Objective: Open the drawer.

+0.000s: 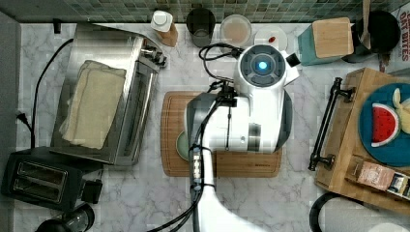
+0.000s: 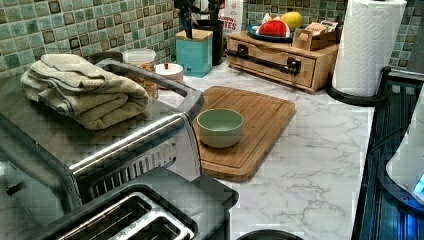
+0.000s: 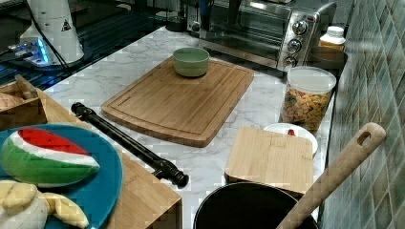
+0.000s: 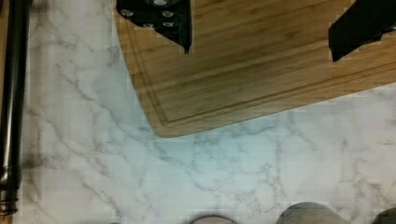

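We take the bamboo cutting board [image 1: 169,140] as our landmark on the marble desk [image 1: 145,198]. In the top view the white arm [image 1: 256,106] covers most of the board, and we glimpse just a sliver of the green bowl [image 2: 220,127]; the left view and the right view show that bowl whole, sitting on the board toward the toaster oven [image 3: 258,28]. The wrist view gives us what the others do not: the tool [image 4: 259,30] hanging above a corner of the board, its two black fingers [image 4: 170,18] spread wide with nothing between them. We count one bowl, one board, one toaster oven with one folded towel [image 2: 80,90] on top, one black slot toaster [image 1: 34,179], one paper towel roll [image 2: 367,45] and one clear jar of coloured cereal [image 3: 308,98]. The drawer [image 2: 270,65] sits shut in its wooden box, beyond the board's end farthest from the toaster oven, with a strip of bare marble between them. One long black bar handle [image 1: 329,123] runs along its front, facing the board. In the wrist view that handle lies at the picture's edge, well apart from the tool, across the marble. On top of the box rests a blue plate [image 3: 110,176] with one toy watermelon slice [image 3: 45,155].
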Tool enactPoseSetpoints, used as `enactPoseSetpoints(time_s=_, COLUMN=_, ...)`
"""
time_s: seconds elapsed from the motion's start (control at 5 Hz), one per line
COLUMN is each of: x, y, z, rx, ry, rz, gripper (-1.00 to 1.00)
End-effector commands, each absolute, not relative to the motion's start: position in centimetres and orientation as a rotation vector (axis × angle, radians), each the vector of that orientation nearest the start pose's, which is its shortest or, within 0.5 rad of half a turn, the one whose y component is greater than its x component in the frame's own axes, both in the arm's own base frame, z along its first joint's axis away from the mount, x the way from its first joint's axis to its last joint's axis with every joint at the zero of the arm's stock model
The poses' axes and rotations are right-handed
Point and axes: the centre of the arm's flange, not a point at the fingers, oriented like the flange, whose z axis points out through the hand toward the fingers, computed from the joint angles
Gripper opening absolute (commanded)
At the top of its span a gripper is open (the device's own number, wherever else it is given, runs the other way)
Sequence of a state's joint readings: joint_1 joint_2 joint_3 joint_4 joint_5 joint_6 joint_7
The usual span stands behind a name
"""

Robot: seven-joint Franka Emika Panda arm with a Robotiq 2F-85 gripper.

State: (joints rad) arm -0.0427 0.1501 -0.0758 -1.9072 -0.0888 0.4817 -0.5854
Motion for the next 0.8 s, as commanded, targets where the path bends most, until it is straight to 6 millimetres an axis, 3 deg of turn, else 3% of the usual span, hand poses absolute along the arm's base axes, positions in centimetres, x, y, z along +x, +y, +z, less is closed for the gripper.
enactPoseSetpoints(time_s=0.2, x=55.9, y=-21.9, z=41.4, rx=-3.168, ry=0.660, rz=-0.070, gripper=1.00)
enactPoseSetpoints(time_s=0.6, x=55.7, y=-26.1, z=39.3, rx=-3.201, ry=0.622, rz=-0.019, gripper=1.00)
enactPoseSetpoints(time_s=0.8, x=56.0, y=-26.7, z=37.4, rx=-3.215, ry=0.590, rz=0.003, gripper=1.00)
